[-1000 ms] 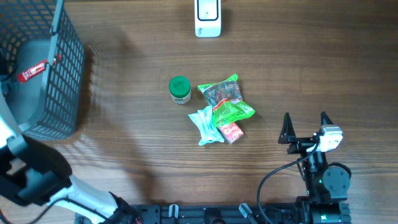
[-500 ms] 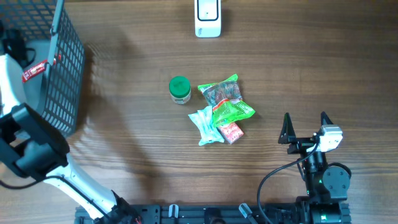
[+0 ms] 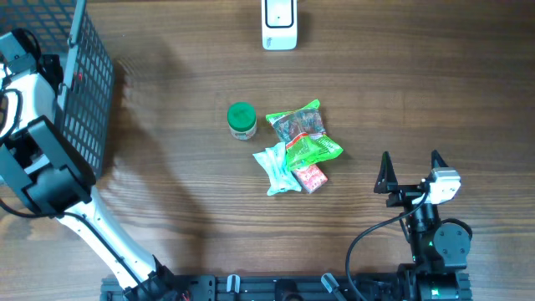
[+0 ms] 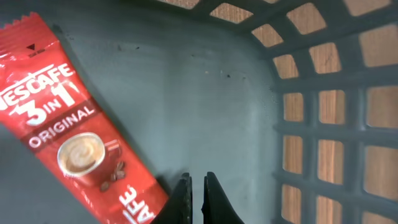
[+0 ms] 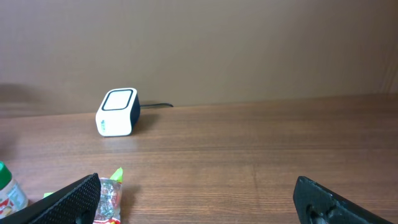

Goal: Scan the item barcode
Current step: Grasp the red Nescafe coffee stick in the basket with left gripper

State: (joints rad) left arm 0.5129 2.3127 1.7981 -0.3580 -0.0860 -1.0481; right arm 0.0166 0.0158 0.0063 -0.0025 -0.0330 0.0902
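My left gripper (image 4: 198, 186) is down inside the grey mesh basket (image 3: 84, 109), its jaws shut with only a thin slit and nothing between them. A red Nescafe 3-in-1 sachet (image 4: 68, 137) lies flat on the basket floor, its lower end right beside the left finger. The white barcode scanner (image 3: 279, 23) stands at the far edge, also seen as the scanner (image 5: 117, 112) in the right wrist view. My right gripper (image 3: 410, 155) rests open at the near right, empty, right of the pile.
A pile lies mid-table: a green-capped bottle (image 3: 242, 119), a green snack packet (image 3: 305, 134), a pale blue packet (image 3: 276, 167) and a small red packet (image 3: 311, 177). The basket's mesh wall (image 4: 323, 112) stands close on the left gripper's right.
The left gripper has gone from open to shut. The left arm has swung toward the far end of the basket, and now covers the sachet in the overhead view. The right arm is still.
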